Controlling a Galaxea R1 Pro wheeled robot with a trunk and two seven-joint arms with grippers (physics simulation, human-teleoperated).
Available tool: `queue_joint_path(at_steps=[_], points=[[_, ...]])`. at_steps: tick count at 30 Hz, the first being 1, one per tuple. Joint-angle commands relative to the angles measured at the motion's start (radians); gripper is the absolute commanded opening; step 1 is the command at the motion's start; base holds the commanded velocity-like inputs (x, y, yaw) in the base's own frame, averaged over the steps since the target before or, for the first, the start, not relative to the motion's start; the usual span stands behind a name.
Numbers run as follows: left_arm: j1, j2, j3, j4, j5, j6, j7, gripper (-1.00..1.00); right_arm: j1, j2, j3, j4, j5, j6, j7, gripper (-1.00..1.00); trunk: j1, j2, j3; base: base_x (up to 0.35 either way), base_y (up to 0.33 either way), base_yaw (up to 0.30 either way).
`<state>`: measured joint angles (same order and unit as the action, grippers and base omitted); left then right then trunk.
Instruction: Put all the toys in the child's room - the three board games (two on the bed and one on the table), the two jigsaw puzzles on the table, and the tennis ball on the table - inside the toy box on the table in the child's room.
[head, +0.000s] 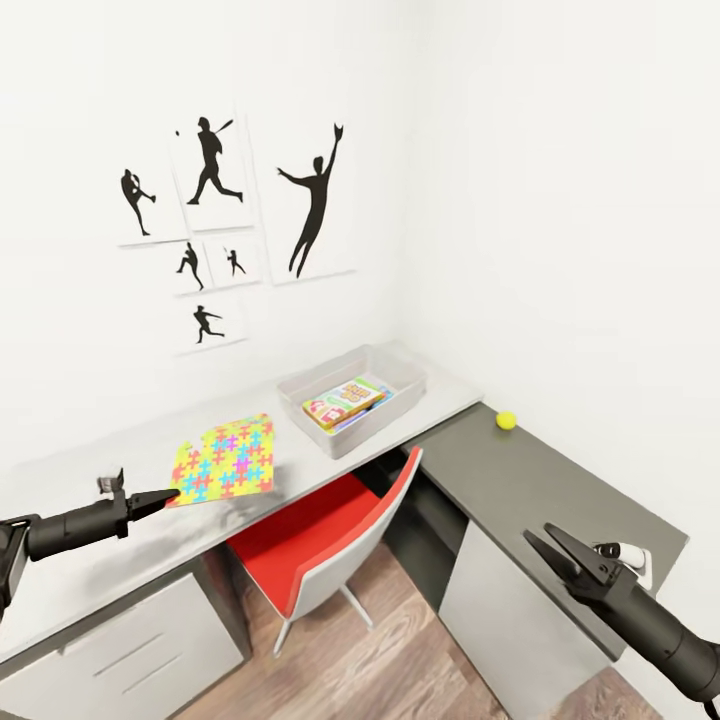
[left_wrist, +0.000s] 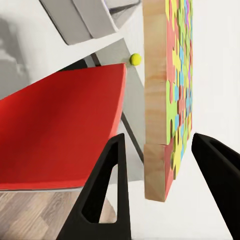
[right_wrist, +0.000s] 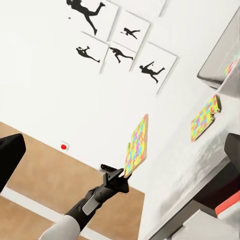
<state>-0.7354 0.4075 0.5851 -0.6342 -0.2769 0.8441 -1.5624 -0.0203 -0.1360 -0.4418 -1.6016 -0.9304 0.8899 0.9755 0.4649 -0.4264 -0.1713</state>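
Overhead one jigsaw puzzle (head: 226, 459), right wrist its reflection too (right_wrist: 205, 118).

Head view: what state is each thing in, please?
Multicoloured jigsaw puzzle square: tilted up, in left gripper jaws.
Right gripper: open, empty.
Pale grey plastic toy box: lidless, holding colourful game boxes.
Small yellow-green tennis ball: resting on dark shelf unit.

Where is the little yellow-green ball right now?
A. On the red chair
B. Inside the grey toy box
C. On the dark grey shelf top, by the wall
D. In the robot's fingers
C. The tennis ball sits alone on the dark grey shelf top near the wall, apart from the toy box, which holds game boxes.
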Motion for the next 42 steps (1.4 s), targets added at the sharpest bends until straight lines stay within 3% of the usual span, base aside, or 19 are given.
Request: queue_joint_path(at_steps=[1,4,42], points=[[-0.001,0.0,0.004,-0.001,-0.01,0.011,-0.008,-1.0,-0.001,0.0,-0.001,0.0,-0.001,0.004,0.002,1.0,-0.003,0.005,0.002,0.0,0.0,-0.261],[-0.001,0.001,0.004,-0.001,-0.01,0.011,-0.008,-1.0,-0.001,0.0,-0.001,0.0,-0.001,0.004,0.003,1.0,-0.015,0.026,0.014,0.0,0.0,-0.259],[0.0,0.005,0.014,-0.001,-0.009,0.029,-0.008,-1.0,-0.001,0.0,0.001,0.0,-0.001,-0.006,0.003,1.0,-0.015,0.026,0.057,0.005,0.0,-0.224]])
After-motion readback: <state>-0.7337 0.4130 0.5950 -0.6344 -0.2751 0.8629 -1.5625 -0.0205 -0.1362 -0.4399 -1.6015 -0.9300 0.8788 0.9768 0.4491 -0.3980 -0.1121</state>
